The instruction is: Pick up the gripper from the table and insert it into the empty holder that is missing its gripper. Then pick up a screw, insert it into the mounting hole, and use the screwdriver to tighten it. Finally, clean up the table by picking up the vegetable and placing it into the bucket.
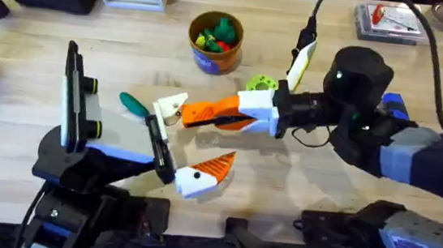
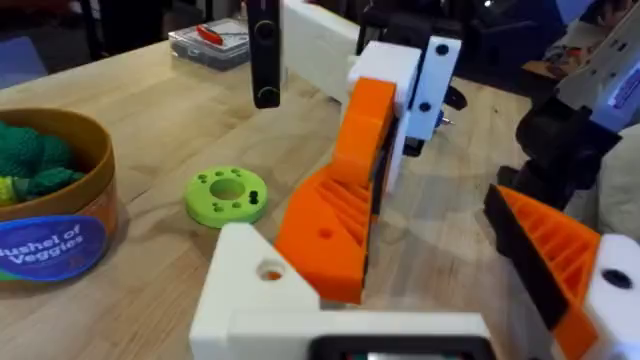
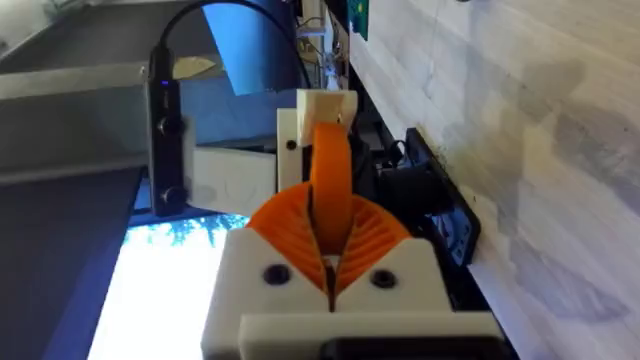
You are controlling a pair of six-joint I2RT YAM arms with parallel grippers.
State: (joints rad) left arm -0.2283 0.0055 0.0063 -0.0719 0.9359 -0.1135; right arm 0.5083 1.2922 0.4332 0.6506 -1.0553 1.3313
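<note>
Closed on the loose gripper piece (image 1: 206, 113): the right gripper (image 1: 194, 115), orange pads pinching it from both sides, reaching across the middle of the wooden table (image 1: 33, 49). Held there just at the white empty holder (image 1: 171, 103) of the left arm, touching or nearly touching it. Open wide: the left gripper (image 1: 183, 141), with one orange finger (image 1: 211, 168) in place on the near side. Lying flat on the table, just beside the holder: the teal vegetable (image 1: 134, 104). Standing farther back, upright, with toy vegetables inside: the bucket (image 1: 214, 52). Near it, flat on the wood: a lime-green ring disc (image 1: 260, 84). Partly hidden behind the right arm: the blue screwdriver (image 1: 393, 104).
</note>
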